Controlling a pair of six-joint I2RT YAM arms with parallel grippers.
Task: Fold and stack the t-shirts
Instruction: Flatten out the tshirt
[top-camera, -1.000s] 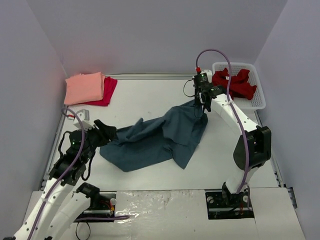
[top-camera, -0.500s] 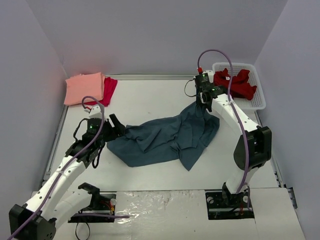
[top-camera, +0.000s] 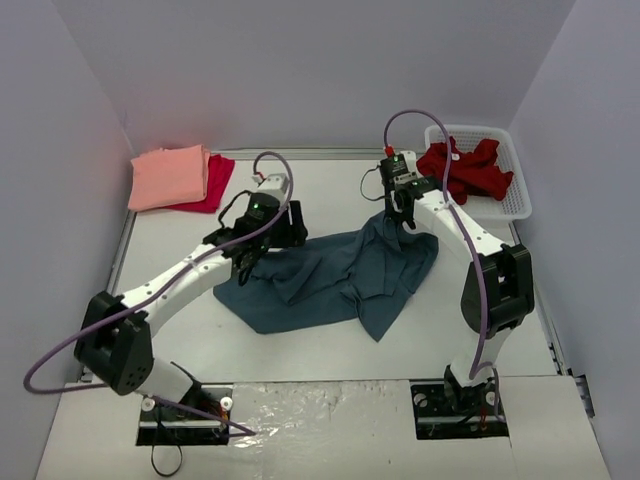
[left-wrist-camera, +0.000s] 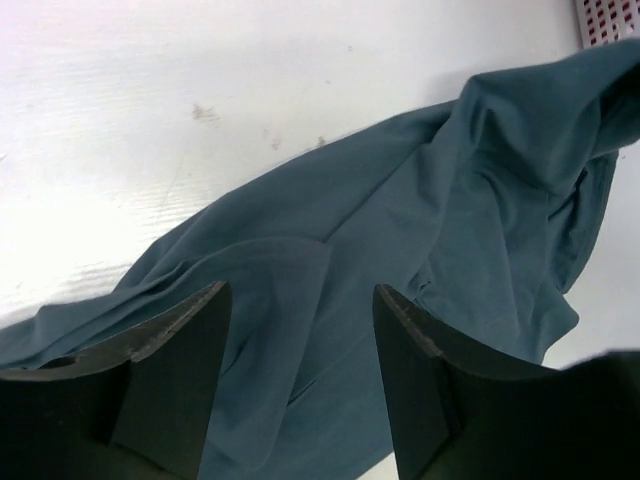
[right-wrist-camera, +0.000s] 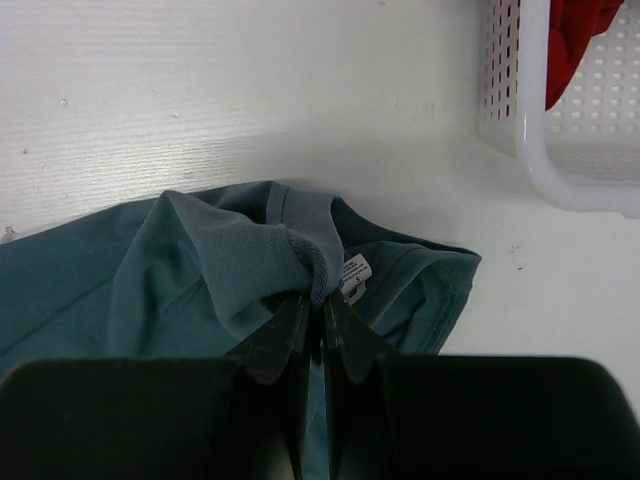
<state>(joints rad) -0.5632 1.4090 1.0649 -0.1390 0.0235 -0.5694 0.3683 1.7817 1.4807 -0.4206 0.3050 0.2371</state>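
The slate-blue t-shirt (top-camera: 335, 280) lies crumpled mid-table, and shows again as blue cloth (left-wrist-camera: 420, 220) in the left wrist view. My right gripper (top-camera: 404, 222) is shut on its collar (right-wrist-camera: 318, 275), lifting that edge a little; a white size tag (right-wrist-camera: 354, 271) shows beside the jaws. My left gripper (top-camera: 290, 232) hovers open over the shirt's left part, jaws wide with only cloth below them (left-wrist-camera: 300, 300). A folded salmon-pink t-shirt (top-camera: 168, 176) lies on a crimson t-shirt (top-camera: 215, 182) at the back left. A dark red t-shirt (top-camera: 470, 166) fills the basket.
The white lattice basket (top-camera: 518, 200) stands at the back right, its corner (right-wrist-camera: 540, 150) close to my right gripper. Grey walls close in the table on three sides. The arm bases (top-camera: 455, 400) sit at the near edge.
My left arm has swung from the table's left side toward the middle, let go of the blue shirt's left edge and now stands open over it. The shirt has settled flatter. The right gripper has shifted slightly.
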